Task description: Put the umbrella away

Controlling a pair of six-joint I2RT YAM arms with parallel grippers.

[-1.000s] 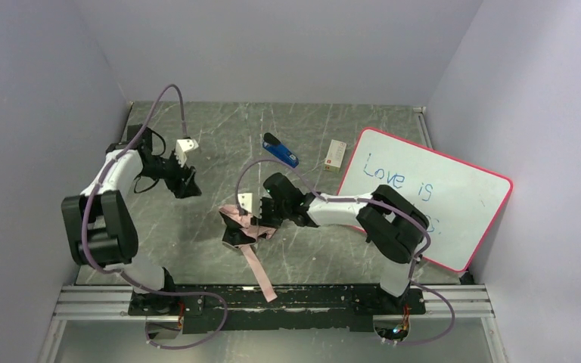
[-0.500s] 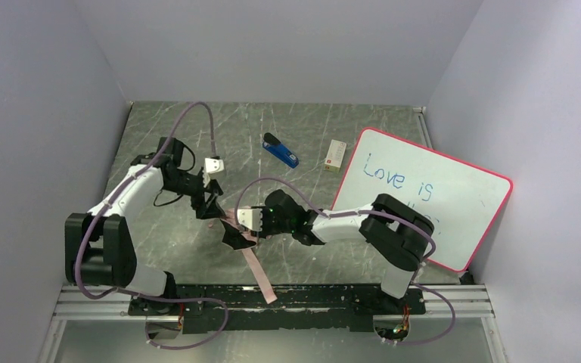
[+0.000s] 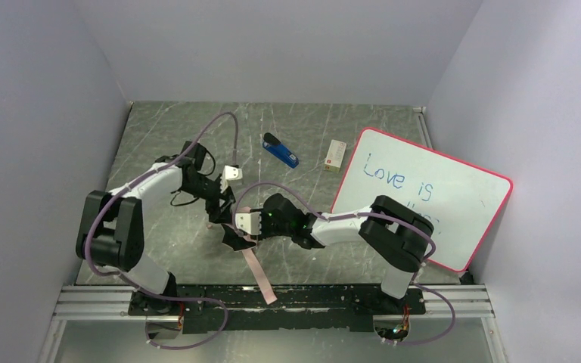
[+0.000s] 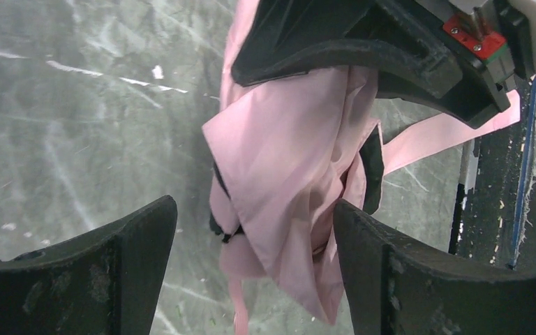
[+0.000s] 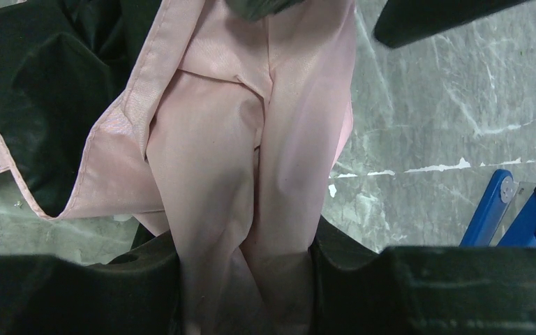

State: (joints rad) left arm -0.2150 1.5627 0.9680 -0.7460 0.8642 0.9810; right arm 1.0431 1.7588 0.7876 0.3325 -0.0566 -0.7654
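Umbrella point(image 3: 236, 229) lies collapsed on the table point(image 3: 166, 128), lower centre of the overhead frame, between the two grippers.

View comparison:
- Overhead view: shows the full layout. The left gripper point(image 3: 222, 203) sits at the upper left of the bundle and the right gripper point(image 3: 251, 224) at its right. A stapler point(image 3: 281, 151) and a small white box point(image 3: 336, 155) lie well apart above, with a whiteboard point(image 3: 424, 197) at the right.
- Left wrist view: only here is the left gripper point(image 4: 251, 223) seen with its fingers point(image 4: 132, 258) spread wide, one on each side of the hanging fabric.
- Right wrist view: only here is the right gripper point(image 5: 244, 269) seen clamped on a bunched fold of the fabric. The stapler point(image 5: 509, 216) appears at the right edge.

Appearance: crumpled pale pink fabric with a black inner face and a stitched hem. A flat pink strap point(image 3: 259, 274) trails toward the bottom of the frame.

Limits: handle and ribs cannot be made out. Overhead, both grippers cover part of the bundle. Contact between the left fingers and the fabric cannot be determined
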